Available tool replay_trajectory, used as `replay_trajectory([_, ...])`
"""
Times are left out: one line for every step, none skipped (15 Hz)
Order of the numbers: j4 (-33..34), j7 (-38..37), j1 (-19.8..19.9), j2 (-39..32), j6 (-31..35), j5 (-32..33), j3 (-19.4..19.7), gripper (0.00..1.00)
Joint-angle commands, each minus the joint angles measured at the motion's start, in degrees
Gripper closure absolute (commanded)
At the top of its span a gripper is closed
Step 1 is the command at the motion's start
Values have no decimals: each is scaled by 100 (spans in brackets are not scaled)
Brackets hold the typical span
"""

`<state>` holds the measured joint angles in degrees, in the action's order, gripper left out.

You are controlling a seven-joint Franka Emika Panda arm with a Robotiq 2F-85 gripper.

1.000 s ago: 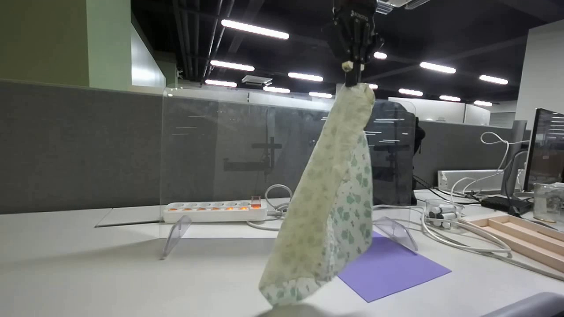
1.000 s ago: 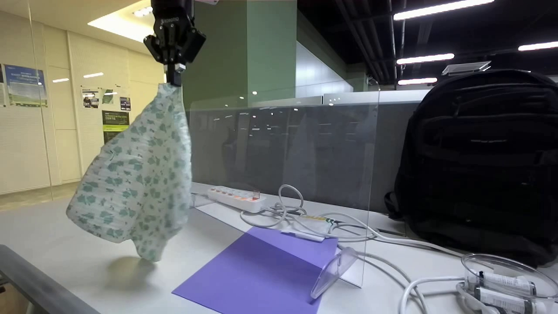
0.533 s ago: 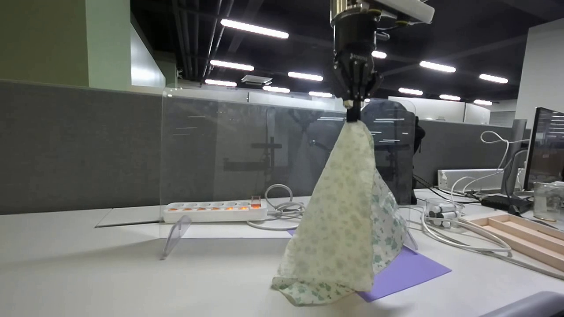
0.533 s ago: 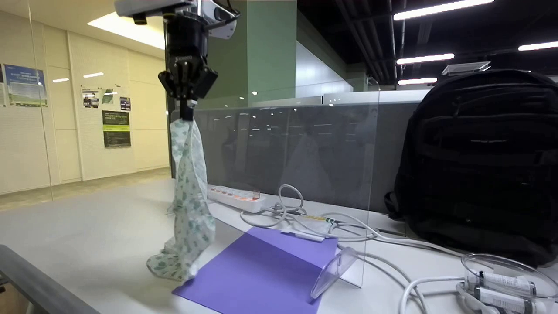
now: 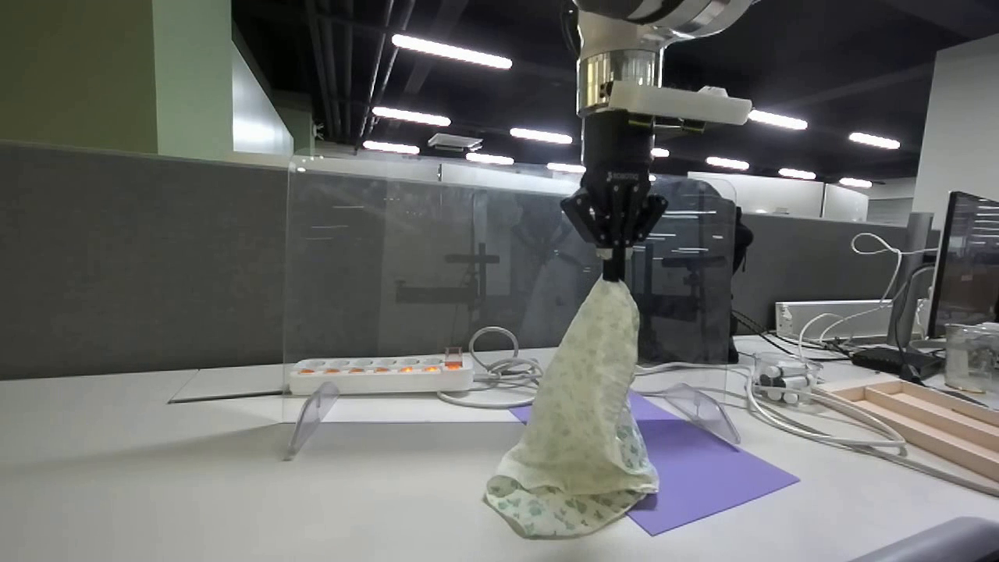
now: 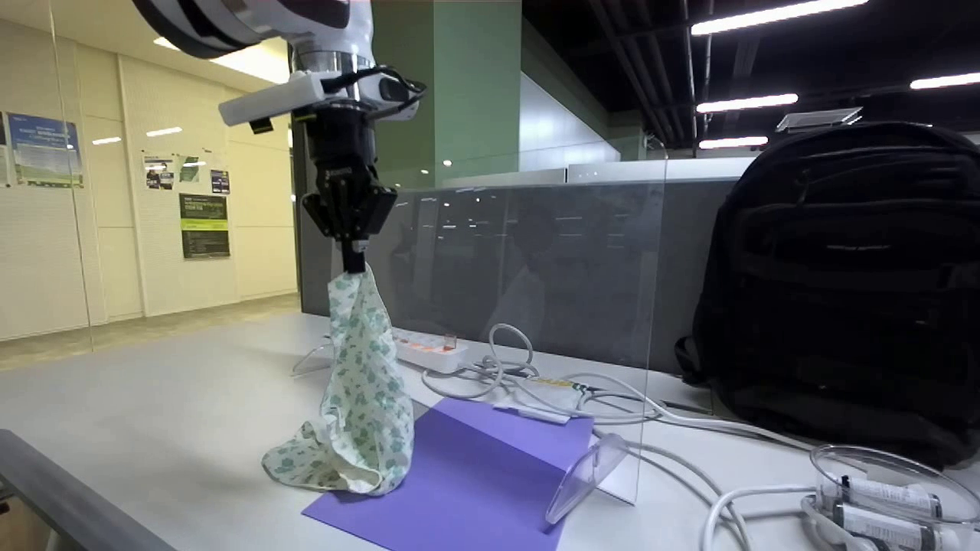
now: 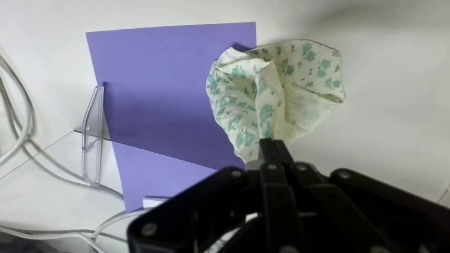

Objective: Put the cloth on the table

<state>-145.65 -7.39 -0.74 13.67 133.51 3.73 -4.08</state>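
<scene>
Step in hand, as judged: the laying-down, partly done. Landmark: the flat purple rectangular sheet (image 7: 151,63). Your thin white cloth with green leaf print (image 6: 367,398) has its lower folds bunched, partly over the sheet's edge, partly on the smooth white table (image 5: 156,468) just beside it; its upper part stands lifted. Your black Robotiq gripper (image 5: 613,273) hangs above it, near the sheet's edge, its fingers together with no gap seen, pinching the cloth's top. Next move likely calls for you to lower the pinched end until the rest folds down, then part the fingers and lift straight up, lest the cloth drag.

Count: cloth, 1; gripper, 1; purple sheet, 1. Clear upright panel (image 5: 511,285), 1, its base crossing the sheet, with two clear plastic feet (image 6: 586,480). White power strip with orange switches (image 5: 381,378), 1, near the sheet. Black fabric backpack (image 6: 834,298), 1, well apart from the sheet.
</scene>
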Motion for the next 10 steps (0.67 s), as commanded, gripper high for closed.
replay_trajectory([-198, -788, 178, -198, 474, 524, -100, 100])
replay_trajectory([-218, -935, 209, -264, 510, 646, -99, 100])
replay_trajectory([-224, -1050, 225, -314, 509, 723, -90, 100])
replay_trajectory([-209, -1149, 234, -352, 464, 771, -79, 74])
replay_trajectory([-194, -1199, 229, -380, 417, 776, -65, 73])
replay_trajectory([-172, -1222, 220, -382, 361, 761, -54, 66])
replay_trajectory([-161, -1224, 211, -380, 339, 727, -45, 60])
replay_trajectory([-136, -1255, 196, -362, 281, 658, -42, 54])
replay_trajectory([-126, -1257, 189, -342, 248, 637, -42, 46])
replay_trajectory([-125, -1262, 185, -311, 244, 634, -43, 40])
